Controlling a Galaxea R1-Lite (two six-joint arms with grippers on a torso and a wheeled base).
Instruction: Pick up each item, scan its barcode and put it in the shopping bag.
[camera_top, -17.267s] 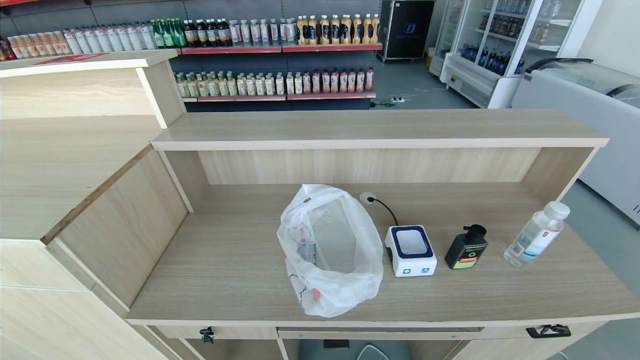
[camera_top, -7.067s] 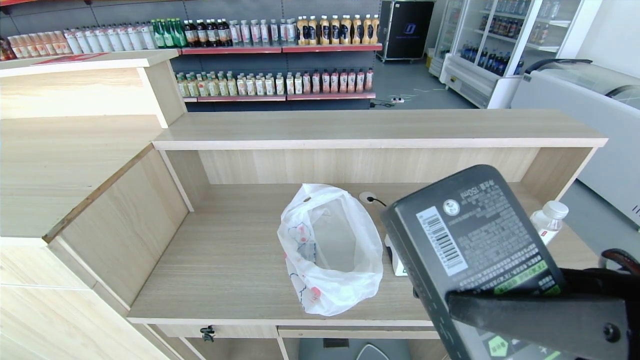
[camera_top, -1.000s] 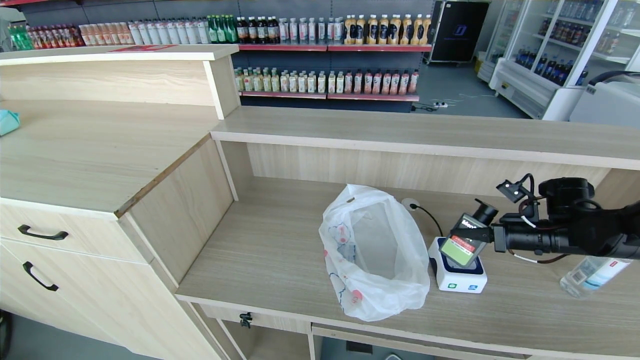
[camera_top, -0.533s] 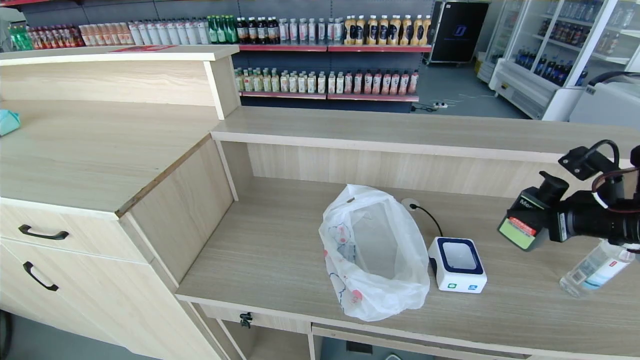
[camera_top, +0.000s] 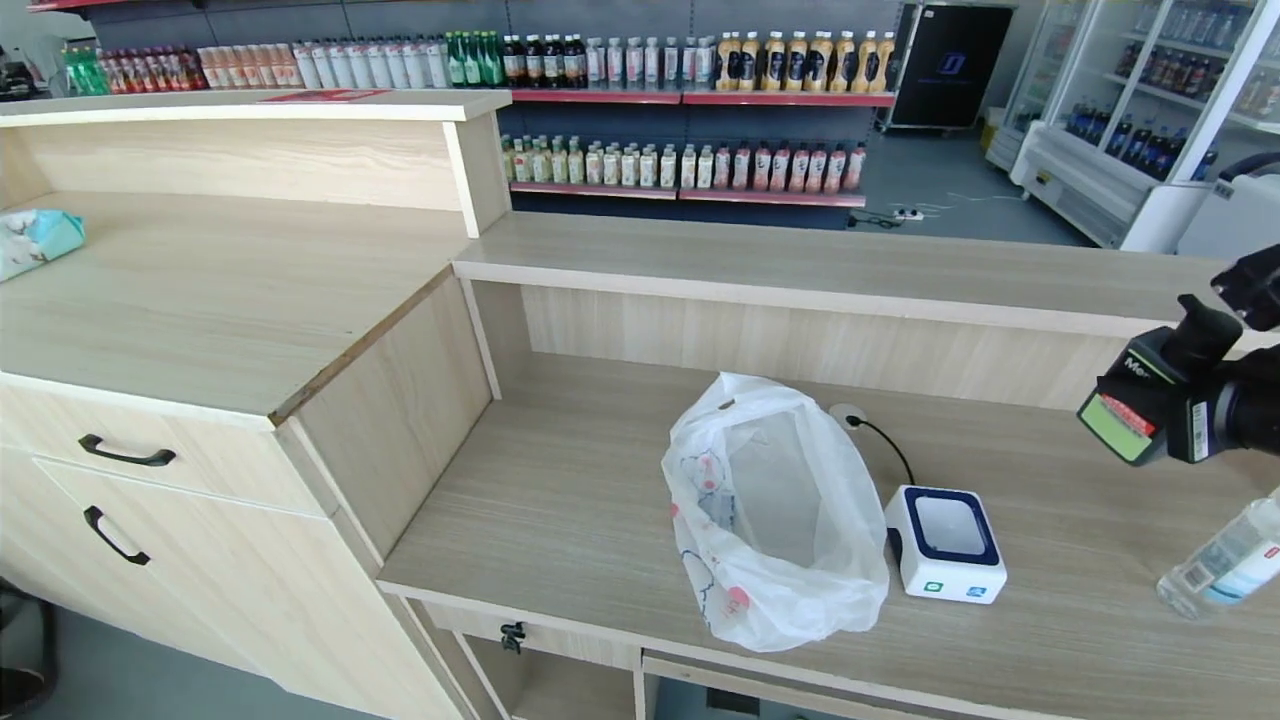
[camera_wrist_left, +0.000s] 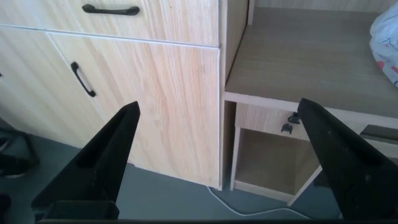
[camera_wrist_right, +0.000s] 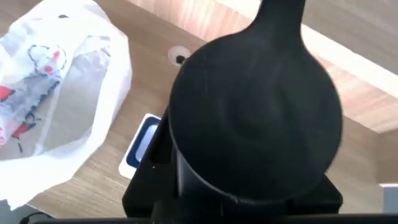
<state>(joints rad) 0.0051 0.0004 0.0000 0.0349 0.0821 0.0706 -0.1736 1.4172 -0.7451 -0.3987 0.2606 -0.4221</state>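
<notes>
From the head camera, my right gripper is clamped on the dark pump bottle, holding it tilted in the air with the pump end uppermost. The scanner sits below and to the gripper's left, the shopping bag just past it on that side, and a water bottle is on the counter almost under the hand. I'd judge the pump bottle stiff, smooth-sided and fairly weighty with liquid, so the grip belongs across its flat body, never the pump neck. In the left wrist camera, my left gripper hangs spread wide and empty, high in front of the counter. The right wrist camera looks over the pump's top toward the bag, thin and floppy, so I'd lower gently.
</notes>
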